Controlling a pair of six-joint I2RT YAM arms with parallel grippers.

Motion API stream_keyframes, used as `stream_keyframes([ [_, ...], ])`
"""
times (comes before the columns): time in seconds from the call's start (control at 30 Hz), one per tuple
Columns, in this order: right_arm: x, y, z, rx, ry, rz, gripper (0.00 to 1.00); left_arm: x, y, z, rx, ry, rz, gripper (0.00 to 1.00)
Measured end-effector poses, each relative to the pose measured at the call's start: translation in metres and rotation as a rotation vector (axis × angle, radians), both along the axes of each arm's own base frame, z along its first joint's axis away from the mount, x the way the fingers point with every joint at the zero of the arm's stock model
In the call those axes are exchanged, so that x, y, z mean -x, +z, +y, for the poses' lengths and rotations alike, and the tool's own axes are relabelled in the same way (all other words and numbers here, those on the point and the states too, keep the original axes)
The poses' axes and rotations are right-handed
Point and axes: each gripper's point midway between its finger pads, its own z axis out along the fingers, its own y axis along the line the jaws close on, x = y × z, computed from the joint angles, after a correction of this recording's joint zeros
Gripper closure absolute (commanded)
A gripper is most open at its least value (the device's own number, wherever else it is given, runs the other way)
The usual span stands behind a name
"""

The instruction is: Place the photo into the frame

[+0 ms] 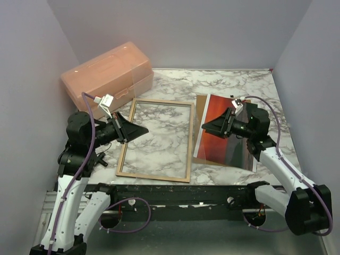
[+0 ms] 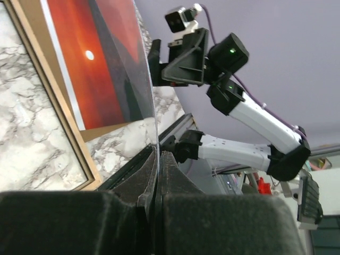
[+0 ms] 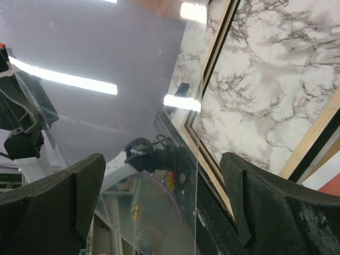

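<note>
Left jaws (image 2: 158, 154): closed flat on the near edge of a thin clear pane (image 3: 117, 64), which the left wrist view shows edge-on rising from between the pads. They sit centre-left in the top view (image 1: 143, 129), over the left half of the frame. In my judgement the edge grip keeps the pads off the pane's face.

Right jaws (image 3: 162, 164): open, one finger on either side of the pane's opposite edge, neither finger visibly touching it. They sit right of centre in the top view (image 1: 207, 126). I judge they are placed to steady or take over the sheet.

The thin rectangular frame (image 1: 155, 176) lies flat at the centre of the white marbled bench (image 1: 228, 82), tan wood side up. That side up leaves the back open to take the contents.

The glossy red-orange sunset photo (image 1: 212, 106) lies picture side up at centre right, just beside the frame's right rail and outside it. It rests on a brown board (image 2: 101, 130), partly under my right arm.

A pink plastic box (image 1: 106, 74) stands at upper left, apart from the work.

Finding: the photo is not yet in the frame. The pane probably has to be settled first.
</note>
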Motion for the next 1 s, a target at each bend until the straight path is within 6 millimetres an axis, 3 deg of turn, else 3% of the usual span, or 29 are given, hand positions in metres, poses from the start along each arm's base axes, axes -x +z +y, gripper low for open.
stream_keyframes([
  [0.27,-0.006,-0.001,0.008,-0.062,0.065,0.028,0.0,0.016,0.022,-0.006,0.057,-0.077,-0.062,1.0],
  [0.53,0.011,0.047,0.013,-0.224,0.16,-0.085,0.06,0.019,0.024,-0.007,0.07,-0.095,-0.079,1.0],
  [0.9,0.031,0.095,0.01,-0.293,0.233,-0.196,0.32,0.005,0.007,-0.008,0.05,-0.088,-0.052,1.0],
  [1.0,0.035,0.104,0.009,-0.3,0.245,-0.221,0.45,0.001,-0.004,-0.008,0.04,-0.087,-0.028,1.0],
])
